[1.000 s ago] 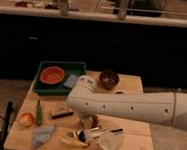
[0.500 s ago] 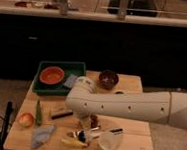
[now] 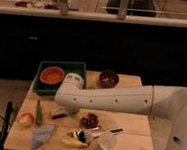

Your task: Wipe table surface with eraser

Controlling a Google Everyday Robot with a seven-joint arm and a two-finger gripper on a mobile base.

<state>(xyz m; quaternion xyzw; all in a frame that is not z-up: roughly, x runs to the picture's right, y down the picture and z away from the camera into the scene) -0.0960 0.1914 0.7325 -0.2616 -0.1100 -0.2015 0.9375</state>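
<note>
A small dark block, likely the eraser [image 3: 58, 115], lies on the wooden table [image 3: 132, 119] at the left, just under the end of my arm. My gripper [image 3: 67, 110] points down at the table right beside this block, mostly hidden under the white wrist. I cannot tell whether it touches the block. The white arm [image 3: 114, 98] reaches in from the right across the middle of the table.
A green tray [image 3: 67, 67] with a red bowl [image 3: 51, 76] stands at the back left, a dark bowl [image 3: 108, 79] at the back. An apple [image 3: 26, 118], a green vegetable [image 3: 39, 113], a grey cloth [image 3: 43, 135], a banana [image 3: 75, 142], a white cup [image 3: 107, 141], a utensil [image 3: 102, 132] and a dark red cluster [image 3: 89, 121] lie along the front.
The arm's end has shifted a little to the left, toward the dark block. The things on the table have not moved.
</note>
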